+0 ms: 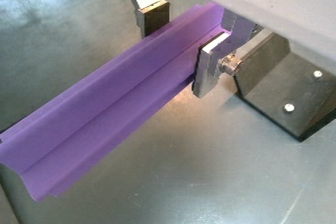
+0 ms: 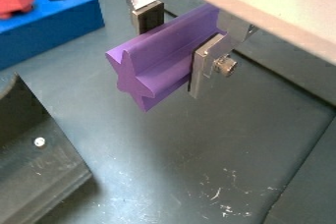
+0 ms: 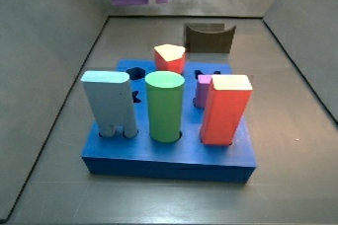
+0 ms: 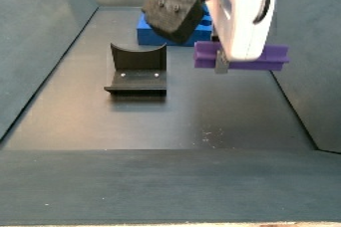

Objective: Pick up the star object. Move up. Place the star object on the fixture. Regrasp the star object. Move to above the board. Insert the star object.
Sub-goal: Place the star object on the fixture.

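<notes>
In both wrist views my gripper (image 1: 184,39) is clamped on the long purple star-section prism (image 1: 112,115), its silver plates with dark pads (image 1: 210,66) pressing the grooved flanks near one end, so most of the length overhangs. It looks rigid, light and smooth-sided, so I judge it could pivot; a mid-length hold would suit better.

In a side view it hangs level, clear of the floor, near the dark notched fixture (image 4: 138,69) and the blue holed board (image 3: 172,160).
</notes>
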### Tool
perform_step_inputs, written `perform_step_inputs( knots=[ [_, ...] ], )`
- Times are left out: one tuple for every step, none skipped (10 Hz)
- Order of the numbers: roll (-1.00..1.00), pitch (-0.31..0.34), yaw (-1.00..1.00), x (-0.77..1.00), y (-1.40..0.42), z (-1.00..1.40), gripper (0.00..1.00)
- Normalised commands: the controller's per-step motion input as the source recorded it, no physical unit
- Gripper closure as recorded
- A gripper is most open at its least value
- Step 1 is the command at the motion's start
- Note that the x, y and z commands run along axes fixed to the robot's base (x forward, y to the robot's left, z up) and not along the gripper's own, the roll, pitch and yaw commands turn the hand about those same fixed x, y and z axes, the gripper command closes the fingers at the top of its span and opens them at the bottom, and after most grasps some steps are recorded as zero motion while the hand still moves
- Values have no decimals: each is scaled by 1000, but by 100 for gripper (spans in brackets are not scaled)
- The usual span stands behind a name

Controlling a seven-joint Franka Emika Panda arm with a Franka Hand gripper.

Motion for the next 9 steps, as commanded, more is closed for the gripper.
perform_step_inputs(
  knots=[
    [93, 86, 9, -24, -3, 1000, 100],
    [101, 90, 11, -25, -3, 1000, 100],
    [101, 89, 14, -24, -5, 1000, 100],
    [86, 83, 13, -19, -2, 885, 100],
    [76, 84, 10, -19, 0, 813, 100],
    [60, 83, 10, -11, 0, 662, 100],
    [60, 90, 10, -7, 4, 544, 100],
    [63, 98, 10, -2, 5, 427, 100],
    [62, 105, 11, 4, 3, 312, 100]
  ],
)
